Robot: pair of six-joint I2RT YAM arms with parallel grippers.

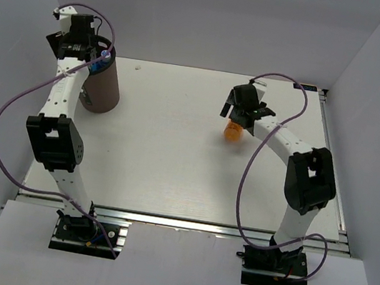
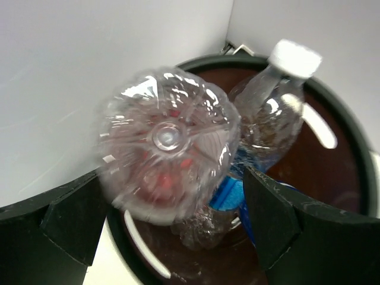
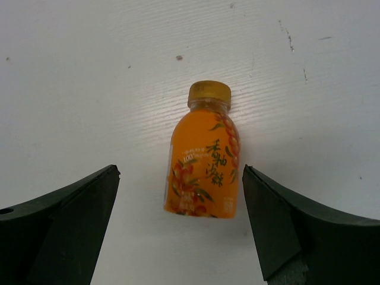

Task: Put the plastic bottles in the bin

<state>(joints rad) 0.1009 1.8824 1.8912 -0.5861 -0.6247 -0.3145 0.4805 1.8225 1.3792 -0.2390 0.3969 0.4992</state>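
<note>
A brown bin stands at the table's far left. My left gripper hovers over its dark rim, fingers spread wide. A clear bottle shows bottom-on and blurred between and beyond the open fingers, over the bin's mouth. A second clear bottle with a white cap and blue label leans inside the bin. A small orange juice bottle with a yellow cap lies on the table. My right gripper is open just above it, one finger on each side, not touching.
White walls close in the table on the left, back and right, and the bin sits near the left wall. A metal rail runs along the table's near edge by the arm bases.
</note>
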